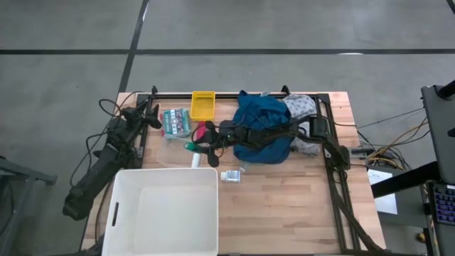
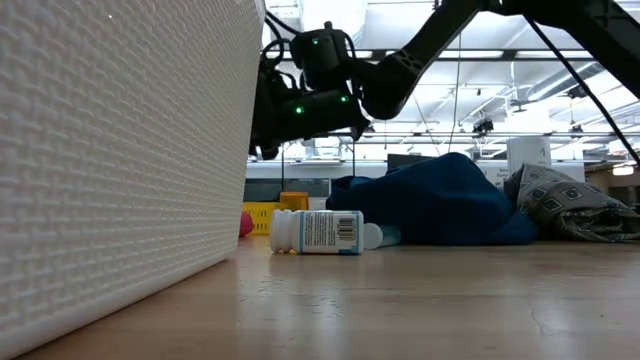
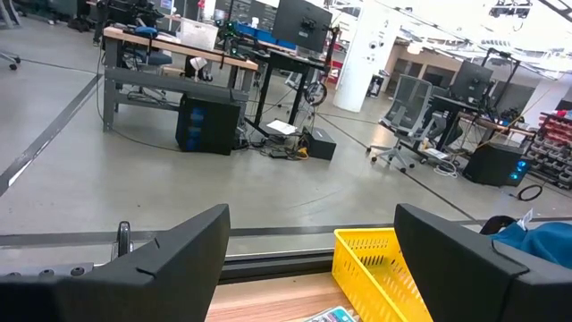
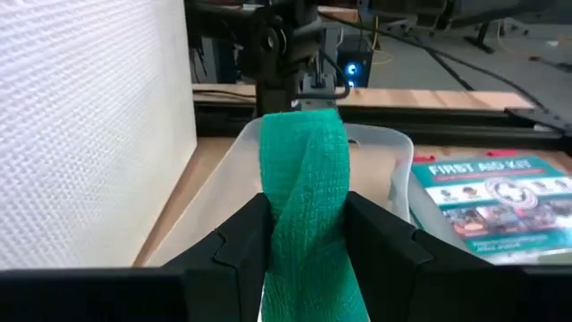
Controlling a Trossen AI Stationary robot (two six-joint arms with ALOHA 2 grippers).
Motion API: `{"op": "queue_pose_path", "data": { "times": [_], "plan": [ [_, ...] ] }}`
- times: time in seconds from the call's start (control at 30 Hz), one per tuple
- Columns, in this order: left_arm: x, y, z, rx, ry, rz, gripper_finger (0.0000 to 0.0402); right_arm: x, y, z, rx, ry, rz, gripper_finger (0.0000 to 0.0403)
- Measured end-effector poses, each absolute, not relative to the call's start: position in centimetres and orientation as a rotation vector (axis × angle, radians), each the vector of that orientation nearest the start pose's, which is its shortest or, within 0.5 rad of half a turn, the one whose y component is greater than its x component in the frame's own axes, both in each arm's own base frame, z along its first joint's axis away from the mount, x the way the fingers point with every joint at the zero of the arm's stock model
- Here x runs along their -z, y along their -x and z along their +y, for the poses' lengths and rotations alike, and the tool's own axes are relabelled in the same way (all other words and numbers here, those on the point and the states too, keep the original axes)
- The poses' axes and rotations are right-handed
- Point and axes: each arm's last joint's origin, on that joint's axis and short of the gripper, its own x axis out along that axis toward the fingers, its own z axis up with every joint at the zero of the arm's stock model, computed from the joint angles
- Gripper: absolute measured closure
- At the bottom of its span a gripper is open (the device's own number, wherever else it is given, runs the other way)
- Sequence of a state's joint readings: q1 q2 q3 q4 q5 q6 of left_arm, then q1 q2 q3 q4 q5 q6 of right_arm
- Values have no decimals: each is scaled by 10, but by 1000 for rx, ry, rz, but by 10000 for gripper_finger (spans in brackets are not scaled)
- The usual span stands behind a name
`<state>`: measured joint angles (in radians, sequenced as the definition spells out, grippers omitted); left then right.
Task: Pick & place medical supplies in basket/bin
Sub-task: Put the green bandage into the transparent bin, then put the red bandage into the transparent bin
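My right gripper (image 4: 302, 234) clamped on a green bandage roll (image 4: 304, 188), blue garment (image 1: 261, 128) behind, white bin (image 1: 162, 212) lower left, nothing visible inside, left gripper (image 3: 308, 259) open

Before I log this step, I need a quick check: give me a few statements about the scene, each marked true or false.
1. The right gripper is shut on a green roll. True.
2. The tub already holds the blue garment. False: the garment lies on the table, and nothing shows in the tub.
3. The left gripper is open and holds nothing. True.
4. The white bottle stands upright. False: it lies on its side.
5. A yellow basket sits near the table's far edge. True.
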<state>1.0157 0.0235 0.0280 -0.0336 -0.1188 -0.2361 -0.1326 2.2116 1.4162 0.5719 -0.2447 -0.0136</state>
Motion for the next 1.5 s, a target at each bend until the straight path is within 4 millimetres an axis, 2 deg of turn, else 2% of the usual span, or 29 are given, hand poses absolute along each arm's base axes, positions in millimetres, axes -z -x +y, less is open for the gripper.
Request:
{"op": "queue_pose_path", "data": {
  "times": [0.27, 0.7, 1.1, 1.5],
  "plan": [
    [-168, -48, 84, -1132, 223, -106, 80, -161, -482, -58, -111, -40, 219, 263],
    [-168, -48, 84, -1132, 223, -107, 80, -156, -480, -67, -85, -98, 268, 206],
    [-168, -48, 84, -1132, 223, -106, 80, -156, -480, -67, -85, -94, 262, 204],
    [-168, -48, 84, -1132, 223, -106, 80, -188, -472, -77, -158, -97, 194, 209]
  ]
}}
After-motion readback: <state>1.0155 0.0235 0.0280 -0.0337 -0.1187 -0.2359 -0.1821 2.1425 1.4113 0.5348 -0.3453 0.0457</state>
